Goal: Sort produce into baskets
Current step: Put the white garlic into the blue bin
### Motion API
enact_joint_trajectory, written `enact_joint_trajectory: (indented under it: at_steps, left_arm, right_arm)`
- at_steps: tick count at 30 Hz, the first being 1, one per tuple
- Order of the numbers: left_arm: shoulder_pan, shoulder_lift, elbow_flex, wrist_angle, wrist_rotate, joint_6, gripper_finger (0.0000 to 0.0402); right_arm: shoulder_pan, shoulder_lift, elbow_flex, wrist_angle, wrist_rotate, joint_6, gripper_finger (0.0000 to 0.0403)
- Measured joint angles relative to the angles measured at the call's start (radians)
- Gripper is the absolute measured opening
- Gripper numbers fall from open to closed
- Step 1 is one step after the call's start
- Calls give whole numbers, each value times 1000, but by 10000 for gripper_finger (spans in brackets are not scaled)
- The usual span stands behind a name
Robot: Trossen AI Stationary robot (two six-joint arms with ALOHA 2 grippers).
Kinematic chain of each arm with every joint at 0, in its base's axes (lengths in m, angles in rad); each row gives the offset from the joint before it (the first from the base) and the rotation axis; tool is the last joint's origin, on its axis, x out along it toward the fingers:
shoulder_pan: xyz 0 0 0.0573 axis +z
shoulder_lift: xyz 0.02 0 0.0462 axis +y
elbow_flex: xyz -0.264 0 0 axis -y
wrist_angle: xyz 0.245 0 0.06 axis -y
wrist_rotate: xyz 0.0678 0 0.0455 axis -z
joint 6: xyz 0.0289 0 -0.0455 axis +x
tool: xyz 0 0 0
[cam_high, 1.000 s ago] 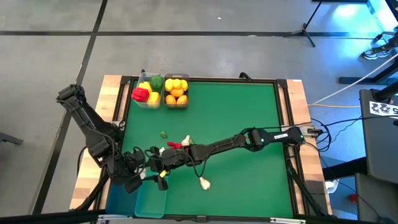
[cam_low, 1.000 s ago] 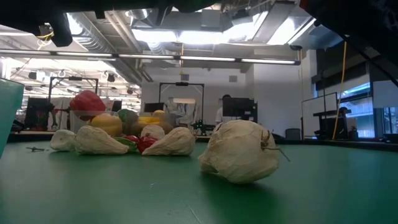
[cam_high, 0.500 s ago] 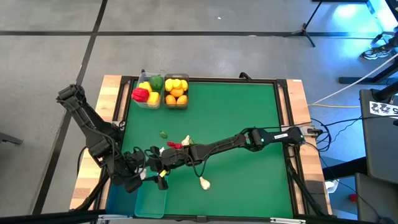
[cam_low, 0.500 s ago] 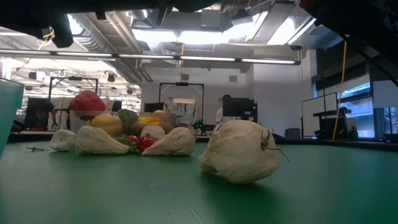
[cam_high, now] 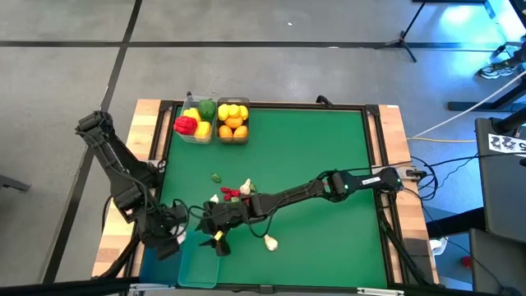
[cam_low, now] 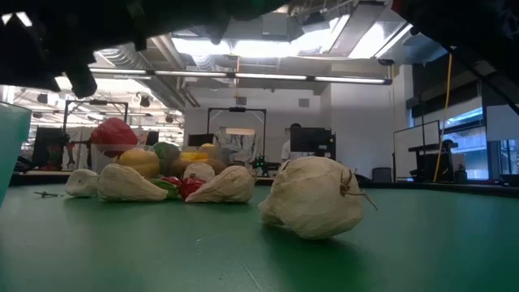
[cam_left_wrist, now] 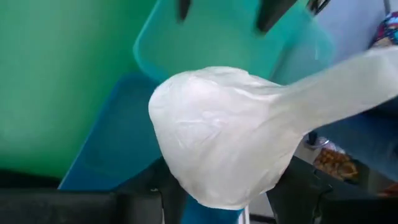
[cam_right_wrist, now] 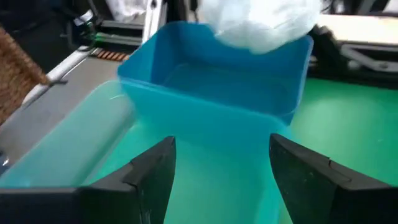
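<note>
The left tool [cam_high: 170,239] has drawn back, clenching a garlic bulb [cam_left_wrist: 217,134] above the blue basket [cam_right_wrist: 211,87]; right tool [cam_right_wrist: 214,171] released.

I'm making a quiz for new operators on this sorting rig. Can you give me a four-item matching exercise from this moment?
Things:
1. left pincer
2. right pincer
3. loose garlic bulb
4. pepper basket

States or places:
a. open, above the teal basket
b. at a corner of the green mat, beside the citrus basket
c. shut on a garlic bulb
d. lying alone on the mat

Pairs: 1-c, 2-a, 3-d, 4-b
</note>
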Motion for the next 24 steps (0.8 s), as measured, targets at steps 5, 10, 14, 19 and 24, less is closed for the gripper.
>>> enact_joint_trajectory:
  at_steps: [5, 10, 14, 19, 24]
  left_arm:
    - [-72, 0, 0, -57, 7, -70, 159]
    - [-113, 0, 0, -65, 8, -74, 148]
    - [-113, 0, 0, -65, 39, -89, 158]
    - [-114, 0, 0, -66, 78, -94, 198]
    - [-113, 0, 0, -84, 53, -98, 253]
  right_arm:
    - [0, -3, 2, -97, -23, -1, 246]
    - [-2, -15, 2, -100, -7, -12, 246]
    - [-2, -48, 2, -127, 23, -53, 246]
    - [-4, -123, 2, -313, 228, -189, 246]
    - [-43, -157, 4, -506, 311, -233, 246]
